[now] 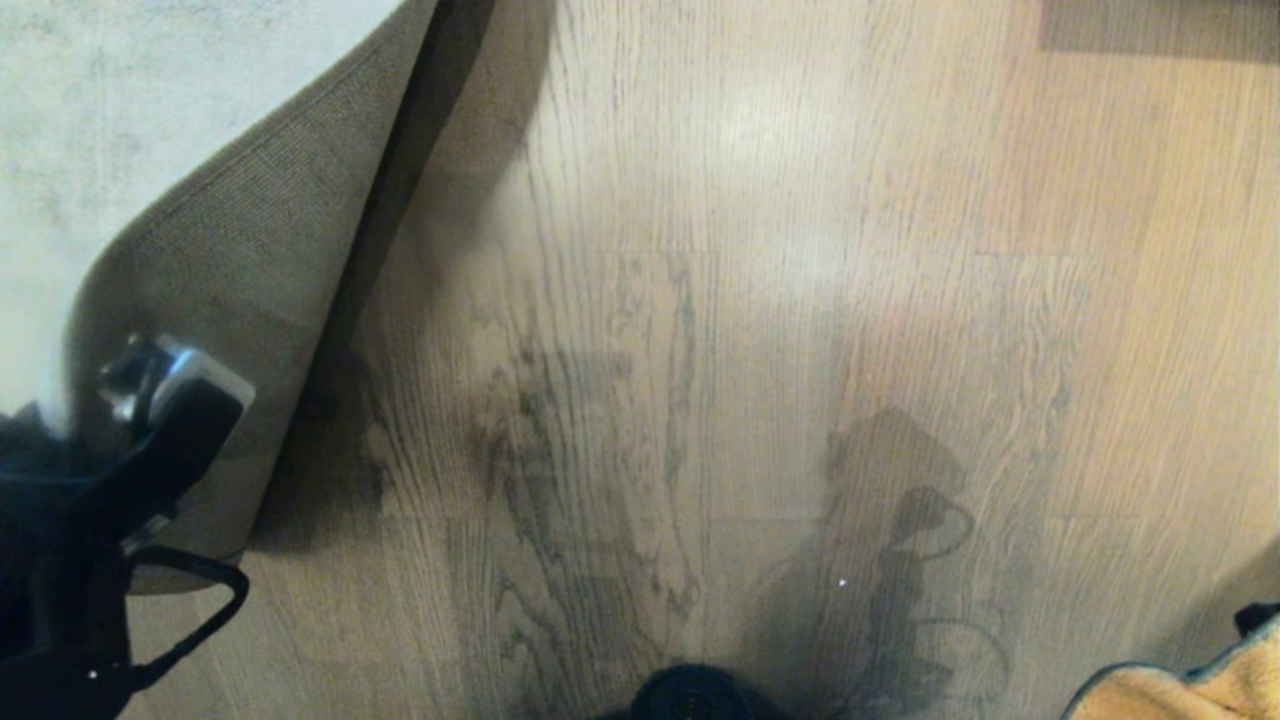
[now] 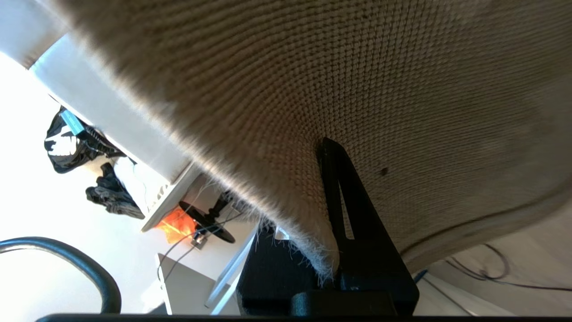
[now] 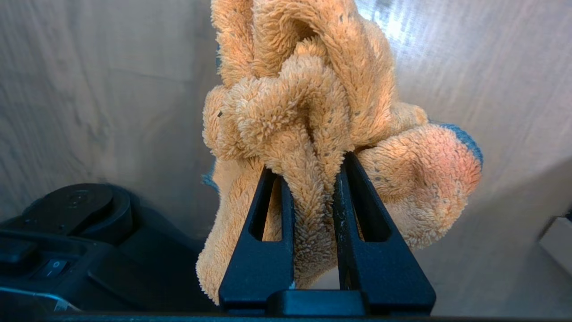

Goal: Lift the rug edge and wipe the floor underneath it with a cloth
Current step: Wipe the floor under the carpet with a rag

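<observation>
Beige woven backing of the rug edge (image 1: 240,250) turned up at far left of the head view, peeled off the floor (image 1: 700,300) with a dark shadow beneath the fold and the pale grey pile beyond. Left gripper (image 1: 130,385) low at the left, clamped on that raised border. Only in the left wrist view: one black finger (image 2: 344,210) pressed flat against the coarse weave (image 2: 357,89), the frayed pale fringe pinched at its base, jaws all but closed on the rug; also a bright room past the rug, with a white beam, dark bags and something orange too small to make out. Middle of the head view bare oak-look planks with dark wavy grain and the shadow of an arm. Far right bottom corner: just a scrap of the cloth (image 1: 1190,690), orange-yellow with dark trim, the gripper itself out of sight there. Only in the right wrist view: right gripper (image 3: 313,201) narrow, its two black fingers (image 3: 263,250) squeezing a fold of the fluffy cloth (image 3: 313,112), the rest bunched above and beside the tips, clear of the floor (image 3: 111,89). Black robot base with a small rocker switch alongside. No readable writing or labels anywhere
</observation>
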Controlling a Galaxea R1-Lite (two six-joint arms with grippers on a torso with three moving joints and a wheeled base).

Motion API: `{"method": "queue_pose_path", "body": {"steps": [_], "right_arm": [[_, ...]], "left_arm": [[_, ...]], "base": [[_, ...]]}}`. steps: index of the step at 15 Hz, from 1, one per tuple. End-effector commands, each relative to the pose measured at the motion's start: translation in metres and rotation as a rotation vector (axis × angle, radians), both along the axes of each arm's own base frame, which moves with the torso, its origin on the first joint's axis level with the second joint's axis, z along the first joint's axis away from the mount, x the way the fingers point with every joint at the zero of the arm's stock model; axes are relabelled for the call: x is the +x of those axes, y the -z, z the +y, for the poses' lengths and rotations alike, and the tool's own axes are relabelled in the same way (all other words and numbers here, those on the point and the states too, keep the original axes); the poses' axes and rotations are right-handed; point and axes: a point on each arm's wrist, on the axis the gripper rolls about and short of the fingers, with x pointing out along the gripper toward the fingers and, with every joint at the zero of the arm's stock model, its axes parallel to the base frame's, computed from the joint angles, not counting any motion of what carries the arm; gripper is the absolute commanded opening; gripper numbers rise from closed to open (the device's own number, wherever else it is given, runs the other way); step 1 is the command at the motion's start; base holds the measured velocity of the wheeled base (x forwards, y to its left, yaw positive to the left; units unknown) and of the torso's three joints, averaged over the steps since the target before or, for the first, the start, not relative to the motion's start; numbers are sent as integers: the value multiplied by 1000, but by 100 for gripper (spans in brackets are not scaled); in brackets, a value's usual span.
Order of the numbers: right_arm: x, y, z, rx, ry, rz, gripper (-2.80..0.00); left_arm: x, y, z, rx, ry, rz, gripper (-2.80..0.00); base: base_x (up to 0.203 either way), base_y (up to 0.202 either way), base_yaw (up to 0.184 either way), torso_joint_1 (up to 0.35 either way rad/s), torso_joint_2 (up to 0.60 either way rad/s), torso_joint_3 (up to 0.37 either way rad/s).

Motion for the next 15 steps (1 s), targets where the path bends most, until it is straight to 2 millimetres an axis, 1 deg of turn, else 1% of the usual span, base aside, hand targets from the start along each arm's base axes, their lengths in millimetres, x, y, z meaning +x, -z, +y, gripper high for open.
{"method": "queue_pose_path", "body": {"steps": [1, 6, 8, 15], "right_arm": [[0, 0, 0, -1, -1, 1, -280], [0, 0, 0, -2, -1, 1, -280], [0, 0, 0, -1, -1, 1, -280], [0, 0, 0, -1, -1, 1, -280]], "left_arm": [[0, 0, 0, 4, -9, 5, -280], [1, -2, 0, 2, -14, -2, -280], [1, -3, 0, 4, -14, -1, -280], [1, -4, 0, 2, -17, -5, -280]], "base": [[0, 188, -1, 2, -2, 2], [0, 189, -2, 2, 2, 1], [0, 112, -2, 3, 3, -1], [0, 0, 0, 0, 0, 0]]}}
